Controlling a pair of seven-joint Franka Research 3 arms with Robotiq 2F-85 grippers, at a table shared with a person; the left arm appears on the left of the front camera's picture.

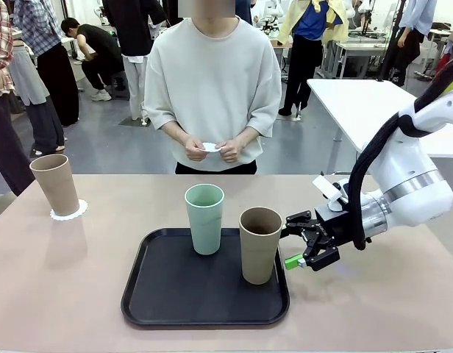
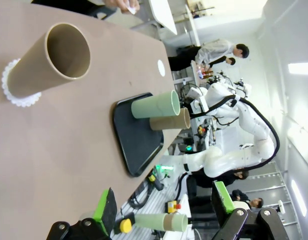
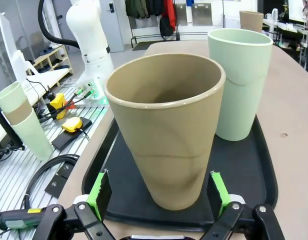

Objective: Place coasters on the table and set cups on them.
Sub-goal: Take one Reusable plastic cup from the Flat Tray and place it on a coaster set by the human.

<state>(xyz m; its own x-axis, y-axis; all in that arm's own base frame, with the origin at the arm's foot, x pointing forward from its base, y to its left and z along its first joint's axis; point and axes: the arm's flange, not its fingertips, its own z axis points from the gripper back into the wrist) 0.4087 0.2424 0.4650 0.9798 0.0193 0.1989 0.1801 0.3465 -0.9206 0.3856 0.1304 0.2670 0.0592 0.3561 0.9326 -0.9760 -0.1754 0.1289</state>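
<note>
"How does the right arm sit?"

"It reaches in from the right, low over the table (image 1: 65, 279), with the forearm sloping down and the wrist roughly level. The right gripper (image 1: 295, 241) points left at the tan cup (image 1: 260, 245), which stands upright on the near right part of the black tray (image 1: 149, 298)."

"And its claw?"

"It is spread wide. From the front, the fingertips sit just beside the cup's right wall. Through the wrist camera the cup stands in line with the gap between the two green pads (image 3: 217, 187), with space on either side. Nothing is gripped, and no contact can be made out."

"What about the other arm?"

"The left gripper (image 2: 164, 205) also has its fingers well apart with nothing between them. It is rolled sideways at the left end and looks along the tabletop."

"Where are the rest of the cups?"

"The mint cup (image 1: 204, 218) is upright on the tray, just left of the tan one and a little farther back, with a small gap between them. The second tan cup (image 1: 55, 184) stands at the far left of the table, centred on a coaster (image 1: 68, 213) whose scalloped edge shows around its base."

"And the person?"

"The person stands at the far side with elbows bent. The person's right hand (image 1: 193, 145) and left hand (image 1: 231, 150) meet at waist height and pinch a second coaster (image 1: 210, 147) between them."
</note>
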